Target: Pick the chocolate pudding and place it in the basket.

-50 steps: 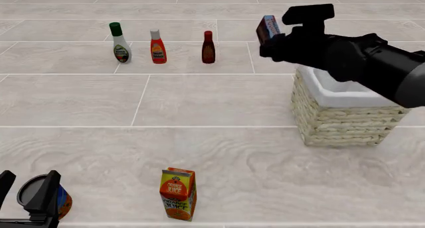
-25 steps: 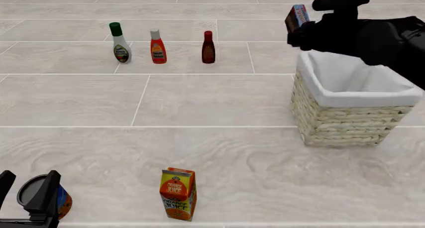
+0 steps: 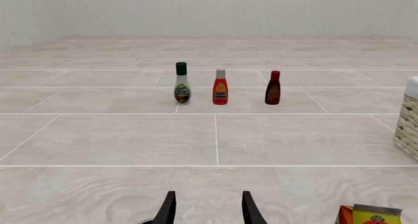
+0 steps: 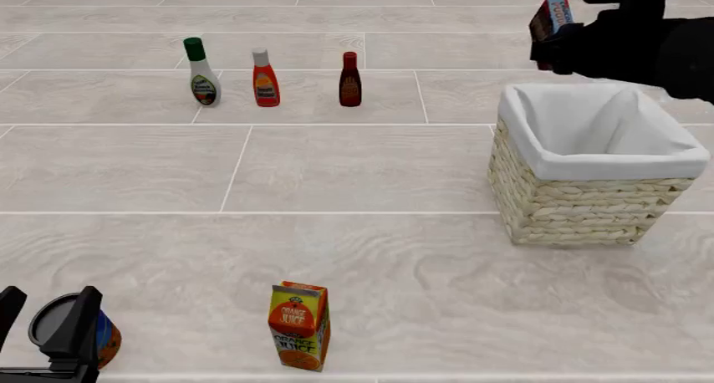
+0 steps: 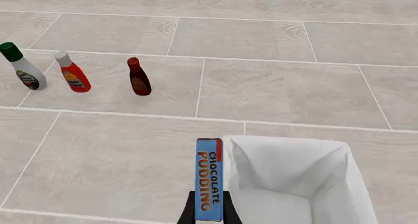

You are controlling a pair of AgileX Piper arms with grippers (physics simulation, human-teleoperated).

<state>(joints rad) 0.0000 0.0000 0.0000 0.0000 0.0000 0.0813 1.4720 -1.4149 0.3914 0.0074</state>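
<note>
Your right gripper [image 4: 554, 33] clamps the flat rectangular chocolate pudding [image 4: 551, 17] carton at 11 o'clock above the woven wicker basket [image 4: 586, 201]; your left gripper [image 3: 207, 212] stands narrowly parted.

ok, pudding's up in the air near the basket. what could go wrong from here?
1. The chocolate pudding, pinched on its narrow sides by the right gripper, sits over the basket rim in the right wrist view, not clearly over the lining. Released here, it may hit the rim and fall outside.
2. It hangs high above the basket; a drop from there could bounce out.
</note>
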